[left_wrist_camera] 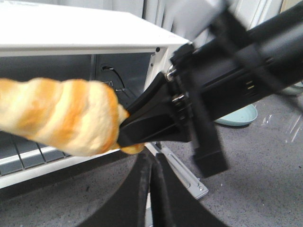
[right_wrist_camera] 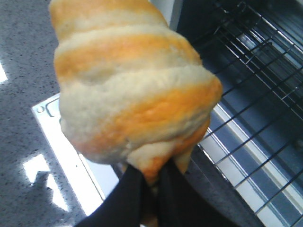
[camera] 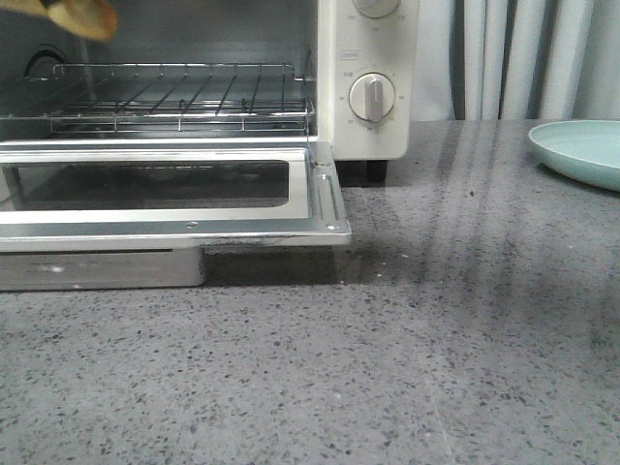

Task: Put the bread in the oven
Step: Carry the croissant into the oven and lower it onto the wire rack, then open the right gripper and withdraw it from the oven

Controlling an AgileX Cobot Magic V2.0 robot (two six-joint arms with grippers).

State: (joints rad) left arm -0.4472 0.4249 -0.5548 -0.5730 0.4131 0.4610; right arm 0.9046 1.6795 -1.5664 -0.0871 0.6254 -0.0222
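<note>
In my right gripper (right_wrist_camera: 144, 182), clamped at one tip: croissant roll (right_wrist_camera: 128, 85). Light, soft, matte; likely crushable. Left gripper (left_wrist_camera: 151, 189) empty, jaws together.

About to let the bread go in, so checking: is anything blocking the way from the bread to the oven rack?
Nothing visible: the oven door lies dropped open and the wire rack is bare. The right gripper holds the bread before the opening.
</note>
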